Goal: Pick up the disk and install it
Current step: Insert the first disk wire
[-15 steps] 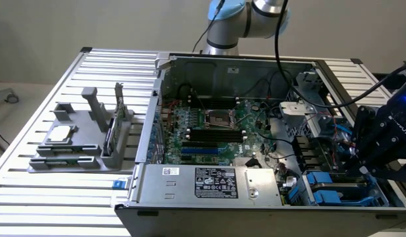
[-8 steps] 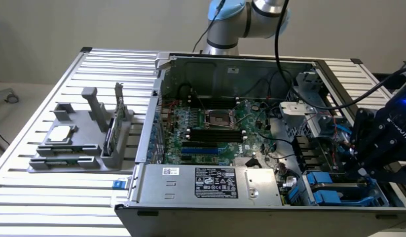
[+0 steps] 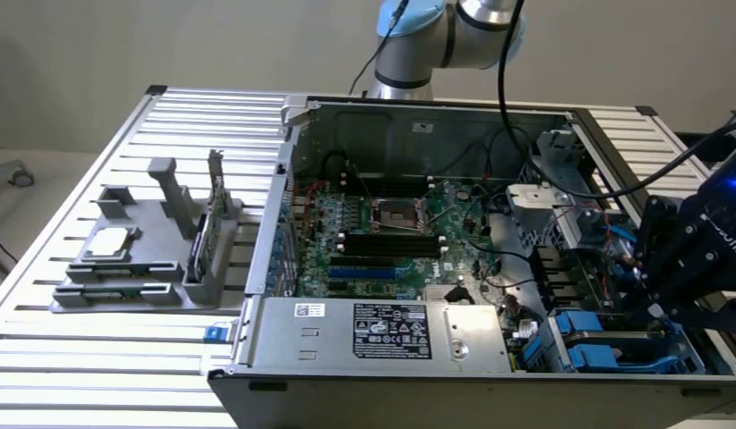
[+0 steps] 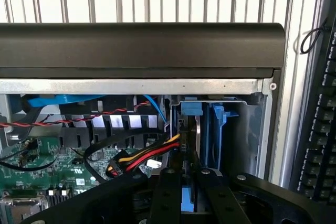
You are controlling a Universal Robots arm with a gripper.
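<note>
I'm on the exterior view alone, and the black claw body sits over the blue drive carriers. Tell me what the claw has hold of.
Observer: In the wrist view the claw is shut on the disk, its fingers pinching the blue carrier edge.
Operator: Report how the disk sits.
Observer: It stands on edge in the drive bay, right beside a second blue carrier.
Operator: Check the cables near it.
Observer: A red, yellow and black cable bundle runs up to the disk on the side away from that second carrier. I cannot tell whether it touches.
</note>
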